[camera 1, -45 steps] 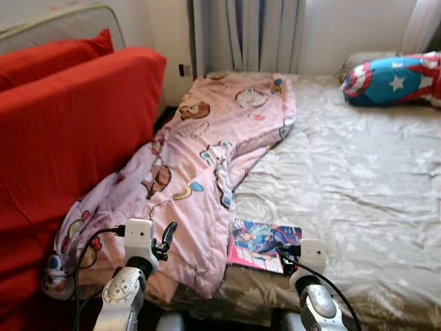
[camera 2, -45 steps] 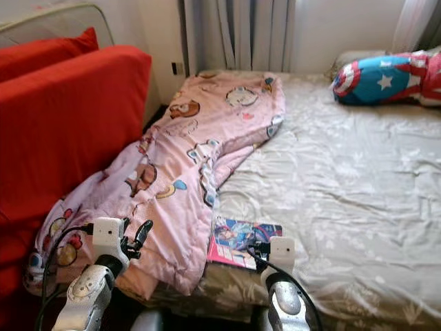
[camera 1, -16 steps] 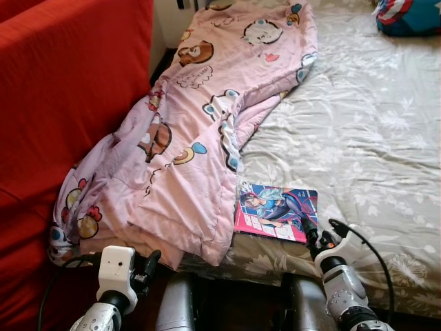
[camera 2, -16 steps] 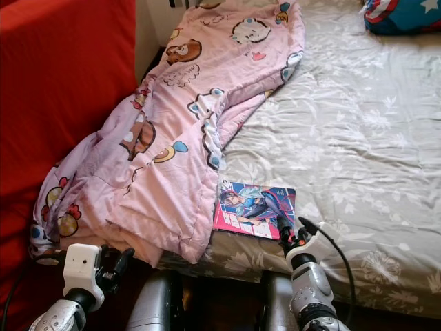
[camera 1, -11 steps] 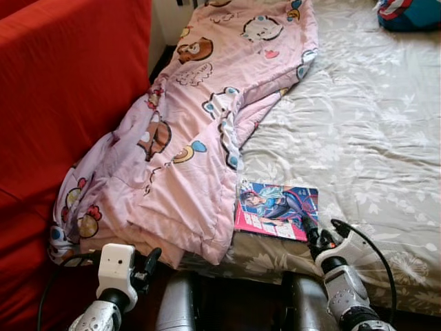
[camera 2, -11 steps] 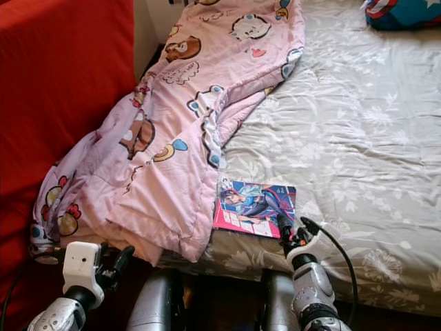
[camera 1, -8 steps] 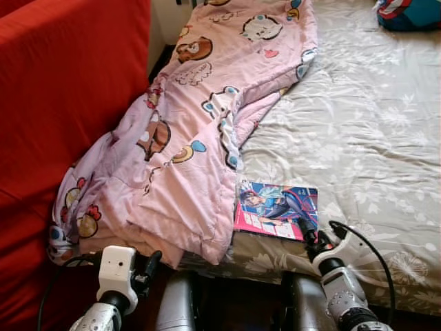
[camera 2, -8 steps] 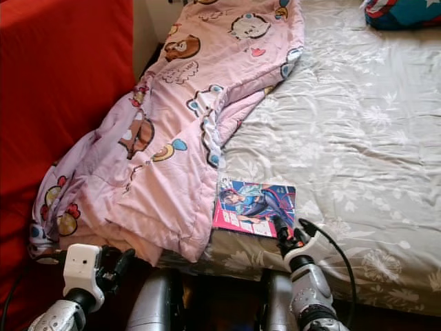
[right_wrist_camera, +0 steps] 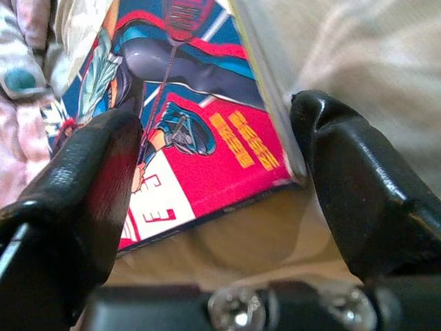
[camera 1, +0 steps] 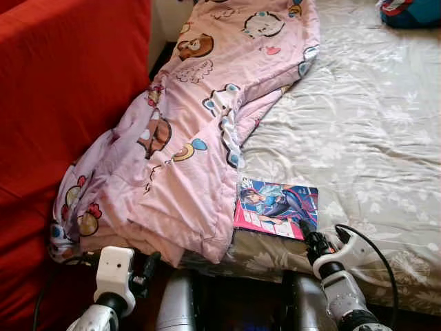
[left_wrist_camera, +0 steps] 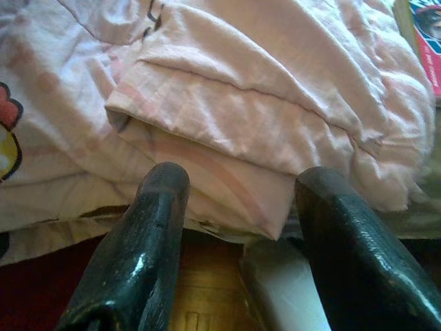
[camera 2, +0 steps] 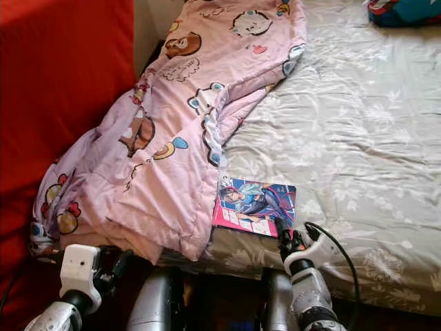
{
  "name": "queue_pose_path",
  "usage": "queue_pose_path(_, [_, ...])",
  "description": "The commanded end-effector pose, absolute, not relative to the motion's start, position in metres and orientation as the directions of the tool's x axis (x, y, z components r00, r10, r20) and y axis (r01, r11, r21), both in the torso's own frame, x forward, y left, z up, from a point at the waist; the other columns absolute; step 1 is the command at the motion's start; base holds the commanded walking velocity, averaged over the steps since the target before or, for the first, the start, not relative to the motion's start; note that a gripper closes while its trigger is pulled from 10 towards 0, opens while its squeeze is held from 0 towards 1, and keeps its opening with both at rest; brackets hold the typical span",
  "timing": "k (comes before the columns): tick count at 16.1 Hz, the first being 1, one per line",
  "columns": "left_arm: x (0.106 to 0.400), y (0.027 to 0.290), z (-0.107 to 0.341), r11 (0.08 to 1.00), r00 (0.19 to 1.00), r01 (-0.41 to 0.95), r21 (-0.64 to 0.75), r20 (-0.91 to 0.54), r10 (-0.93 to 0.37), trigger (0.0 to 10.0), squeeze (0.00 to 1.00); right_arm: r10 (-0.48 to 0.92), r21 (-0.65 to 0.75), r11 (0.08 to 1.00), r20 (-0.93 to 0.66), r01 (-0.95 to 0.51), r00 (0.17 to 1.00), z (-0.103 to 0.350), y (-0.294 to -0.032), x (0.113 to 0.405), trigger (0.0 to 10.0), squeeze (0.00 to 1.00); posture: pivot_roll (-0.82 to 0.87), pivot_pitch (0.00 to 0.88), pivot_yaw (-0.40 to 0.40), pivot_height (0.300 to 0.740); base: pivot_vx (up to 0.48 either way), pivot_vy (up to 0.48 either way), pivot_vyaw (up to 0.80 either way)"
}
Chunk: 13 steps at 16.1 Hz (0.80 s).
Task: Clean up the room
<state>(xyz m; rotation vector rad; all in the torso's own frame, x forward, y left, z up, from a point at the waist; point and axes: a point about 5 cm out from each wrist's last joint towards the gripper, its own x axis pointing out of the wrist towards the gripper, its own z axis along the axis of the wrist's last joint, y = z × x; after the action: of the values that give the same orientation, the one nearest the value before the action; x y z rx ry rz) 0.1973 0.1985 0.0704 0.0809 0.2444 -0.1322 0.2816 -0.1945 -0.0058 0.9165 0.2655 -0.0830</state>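
Right tool [right_wrist_camera: 213, 186] is held released, fingers straddling the near corner of the comic book [camera 1: 277, 207] lying at the bed's [camera 1: 358, 138] front edge; left tool [left_wrist_camera: 234, 207] is spread before the pink blanket [camera 1: 200, 124].

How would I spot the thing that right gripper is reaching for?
Find the grey flowered bed. At its near edge, beside the pink cartoon blanket, lies a comic book, with the right gripper open at its corner. It is the bed's flat, glossy thing, red and blue.

- A red sofa [camera 1: 62, 89] stands along the bed's left side.
- A blue and red cushion [camera 1: 412, 12] lies at the bed's far corner.
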Motion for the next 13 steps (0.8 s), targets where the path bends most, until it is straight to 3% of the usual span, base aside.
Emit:
queue_pose_path(1, [0.192,0.201,0.070,0.987,0.956,0.143,0.077,-0.267,-0.117,10.0,0.00,0.052,0.795,0.545,-0.349,0.266,0.936,-0.025,-0.187,0.263,10.0,0.00,0.24,0.247,0.104,0.587,0.000,0.000,0.00])
queue_pose_path(3, [0.190,0.200,0.071,0.986,0.956,0.148,0.083,-0.268,-0.121,10.0,0.00,0.059,0.843,0.458,-0.344,0.281,0.937,-0.028,-0.183,0.260,10.0,0.00,0.26,0.257,0.105,0.587,0.000,0.000,0.00])
queue_pose_path(7, [0.187,0.201,0.076,0.983,0.954,0.154,0.096,-0.272,-0.123,10.0,0.00,0.045,0.861,0.374,-0.387,0.343,0.921,-0.030,-0.181,0.260,10.0,0.00,0.27,0.271,0.110,0.587,0.000,0.000,0.00])
queue_pose_path(13, [0.189,0.203,0.083,0.982,0.958,0.155,0.110,-0.260,-0.122,10.0,0.00,0.054,0.838,0.354,-0.462,0.415,0.885,-0.028,-0.173,0.269,10.0,0.00,0.29,0.271,0.104,0.587,0.000,0.000,0.00])
